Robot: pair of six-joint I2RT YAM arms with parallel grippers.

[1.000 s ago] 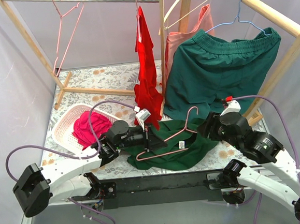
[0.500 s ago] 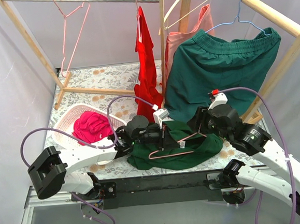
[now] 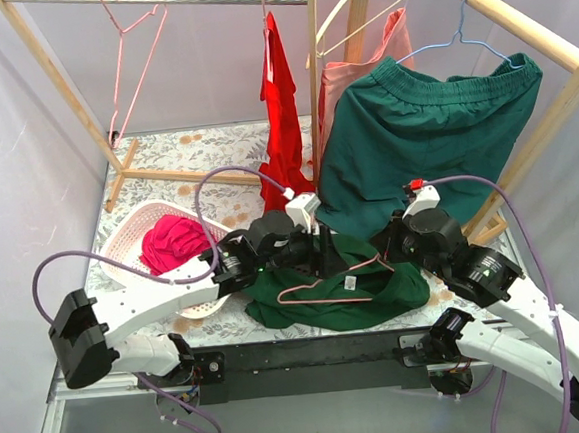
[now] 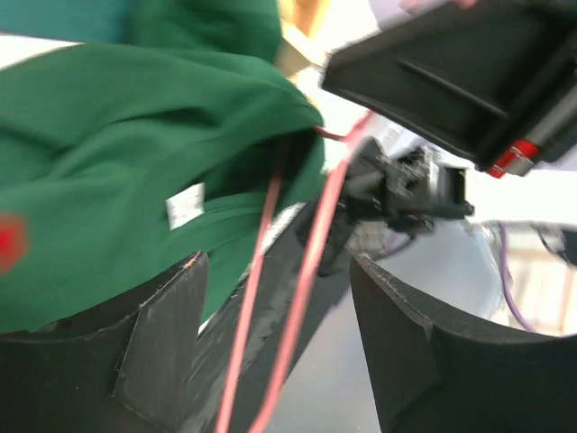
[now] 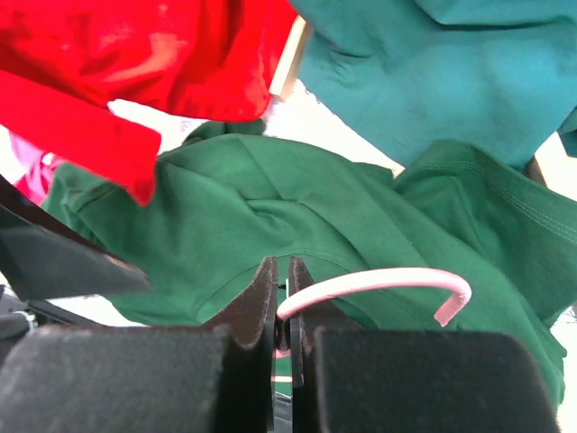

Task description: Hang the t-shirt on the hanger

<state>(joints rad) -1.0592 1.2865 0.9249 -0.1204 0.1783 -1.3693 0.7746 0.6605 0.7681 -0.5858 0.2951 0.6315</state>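
Note:
The dark green t-shirt (image 3: 321, 299) lies crumpled at the table's front edge, its white neck label (image 4: 185, 206) showing in the left wrist view. The thin pink hanger (image 3: 327, 284) lies across it. My right gripper (image 5: 282, 267) is shut on the hanger's neck just below the hook (image 5: 397, 280). From the left, my left gripper (image 4: 278, 271) stands open. Two of the hanger's wires (image 4: 306, 271) pass between its fingers (image 4: 171, 316) without touching them. In the top view the two grippers almost meet above the shirt, left gripper (image 3: 325, 254) and right gripper (image 3: 387, 256).
A red t-shirt (image 3: 282, 147) and dark green shorts (image 3: 414, 136) on a light blue hanger (image 3: 461, 32) hang from the wooden rack (image 3: 515, 23) just behind. A pink basket (image 3: 122, 252) of red cloth stands at the left. A second pink hanger (image 3: 131, 53) hangs on the back rail.
My right gripper has closed on the hanger below the hook. My left gripper, shut on the hanger before, has opened and let it go after moving right.

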